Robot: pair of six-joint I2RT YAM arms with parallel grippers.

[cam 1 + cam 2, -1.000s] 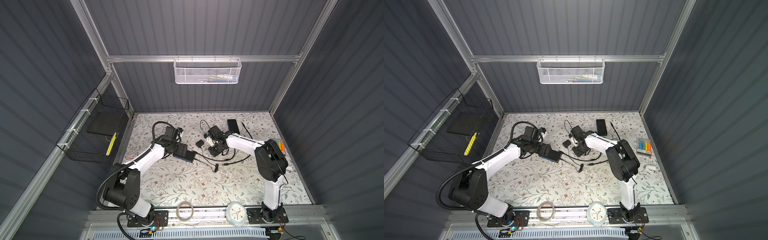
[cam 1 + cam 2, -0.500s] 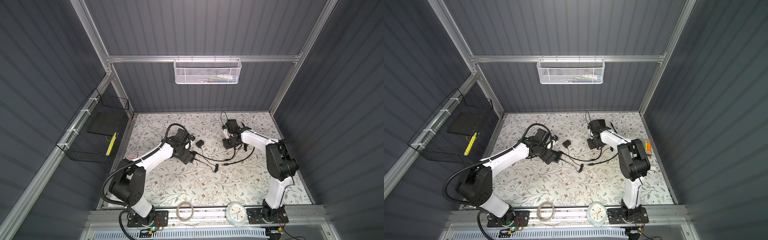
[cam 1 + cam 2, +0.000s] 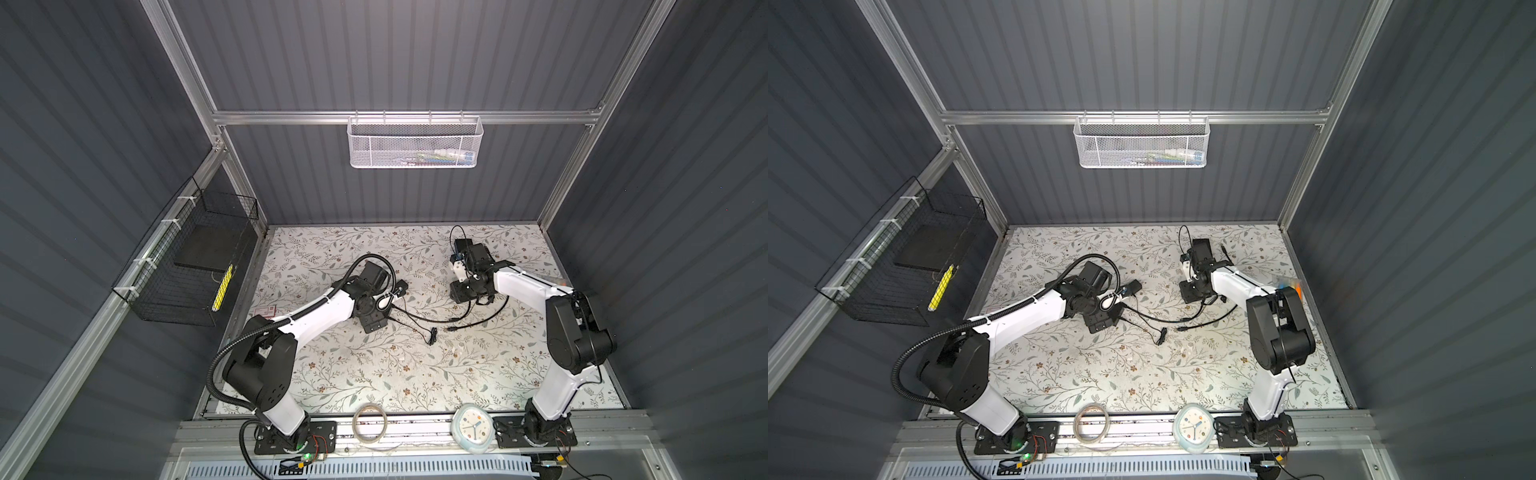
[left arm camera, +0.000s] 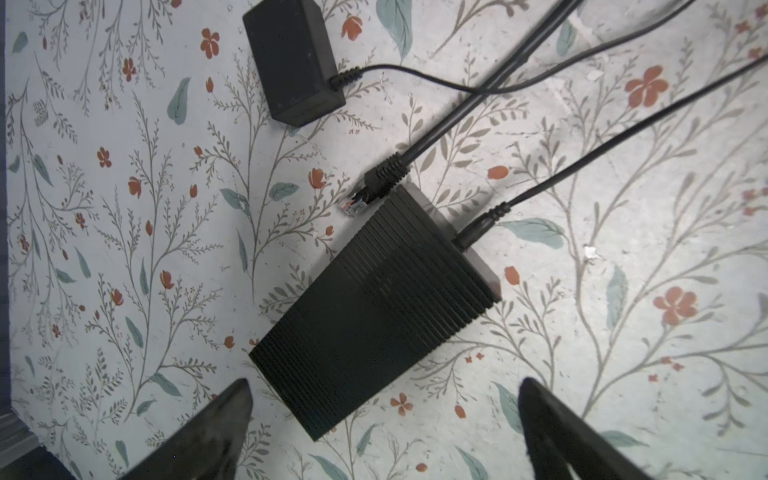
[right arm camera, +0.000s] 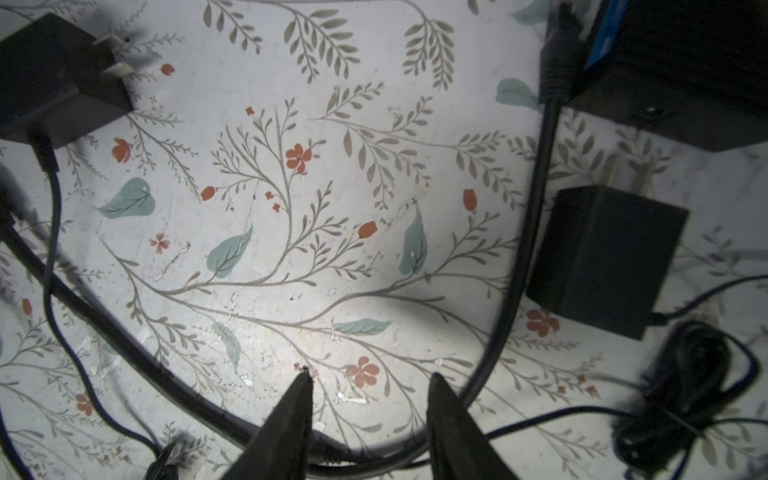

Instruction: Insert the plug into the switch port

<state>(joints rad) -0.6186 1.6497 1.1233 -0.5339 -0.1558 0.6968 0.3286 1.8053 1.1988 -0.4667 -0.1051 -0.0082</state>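
Table (image 3: 415, 374) carries the ribbed black switch (image 4: 374, 307) flat at mid-frame in the left wrist view, straddled by the left hand (image 4: 386, 386), spread wide and empty, probably ready to steady it. The right hand (image 5: 370, 380), half parted around nothing, has shifted rightward in both top views, away from the switch, within a second. The plug (image 4: 353, 203) lies loose just beside the switch's upper corner, uninserted.
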